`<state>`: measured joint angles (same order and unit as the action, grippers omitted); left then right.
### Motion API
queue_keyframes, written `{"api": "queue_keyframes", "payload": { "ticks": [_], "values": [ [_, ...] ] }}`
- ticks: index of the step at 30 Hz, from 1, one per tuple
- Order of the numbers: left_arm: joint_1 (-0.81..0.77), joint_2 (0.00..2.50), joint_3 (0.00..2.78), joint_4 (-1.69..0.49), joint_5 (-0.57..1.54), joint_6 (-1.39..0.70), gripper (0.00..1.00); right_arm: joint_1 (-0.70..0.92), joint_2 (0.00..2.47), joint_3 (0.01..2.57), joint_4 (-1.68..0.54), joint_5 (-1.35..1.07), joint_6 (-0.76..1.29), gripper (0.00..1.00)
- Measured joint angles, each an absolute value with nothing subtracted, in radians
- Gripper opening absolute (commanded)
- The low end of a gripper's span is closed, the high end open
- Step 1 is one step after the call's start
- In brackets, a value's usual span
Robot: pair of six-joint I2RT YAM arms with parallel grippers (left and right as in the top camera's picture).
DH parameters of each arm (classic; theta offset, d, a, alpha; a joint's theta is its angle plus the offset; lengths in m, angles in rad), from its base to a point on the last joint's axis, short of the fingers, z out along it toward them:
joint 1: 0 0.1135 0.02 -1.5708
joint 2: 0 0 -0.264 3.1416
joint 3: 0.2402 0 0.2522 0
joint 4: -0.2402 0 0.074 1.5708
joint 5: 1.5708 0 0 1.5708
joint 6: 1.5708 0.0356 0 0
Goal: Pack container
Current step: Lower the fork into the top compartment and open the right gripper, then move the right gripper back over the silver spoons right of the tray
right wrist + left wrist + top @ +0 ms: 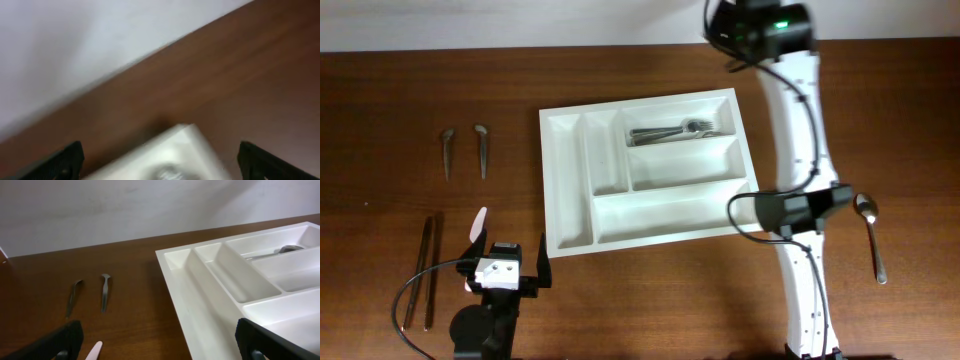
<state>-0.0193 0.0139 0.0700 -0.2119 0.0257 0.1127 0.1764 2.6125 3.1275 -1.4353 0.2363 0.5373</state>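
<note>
The white container [566, 185] lies mid-table, with several metal utensils [670, 132] in its far long compartment. My left gripper [508, 252] is open near the front left, just off the container's near left corner. In the left wrist view the left gripper [160, 347] stands wide over bare wood beside the container [200, 305], nothing between its fingers. My right gripper [756, 30] hovers above the container's far right corner. The right wrist view is blurred; the right gripper [162, 162] is open over the container's corner [185, 145], holding nothing.
Two small metal utensils [447, 150] [481, 148] lie left of the container. Two long dark utensils [428, 270] lie at the front left, a pale pink-white piece [477, 224] next to my left gripper. A metal spoon [868, 235] lies right of the right arm.
</note>
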Motion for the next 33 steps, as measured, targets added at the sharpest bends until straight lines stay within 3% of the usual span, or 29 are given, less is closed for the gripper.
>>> {"api": "queue_keyframes", "payload": {
  "ticks": [5,16,21,26,33],
  "values": [
    [-0.019,0.014,0.07,-0.212,0.026,0.113,0.99,0.089,2.571,3.131,-1.641,0.266,0.228,0.99],
    [-0.019,0.014,0.07,-0.212,0.026,0.113,0.99,0.002,2.431,3.076,-1.692,0.113,-0.025,0.99],
    [-0.019,0.014,0.07,-0.212,0.026,0.113,0.99,-0.015,2.167,2.789,-1.682,0.081,-0.078,0.98],
    [-0.019,0.014,0.07,-0.212,0.026,0.113,0.99,-0.072,1.925,2.345,-1.692,0.076,-0.109,0.99],
    [-0.019,0.014,0.07,-0.212,0.025,0.113,0.99,-0.142,1.928,1.901,-1.693,0.076,-0.193,0.99]
  ]
}}
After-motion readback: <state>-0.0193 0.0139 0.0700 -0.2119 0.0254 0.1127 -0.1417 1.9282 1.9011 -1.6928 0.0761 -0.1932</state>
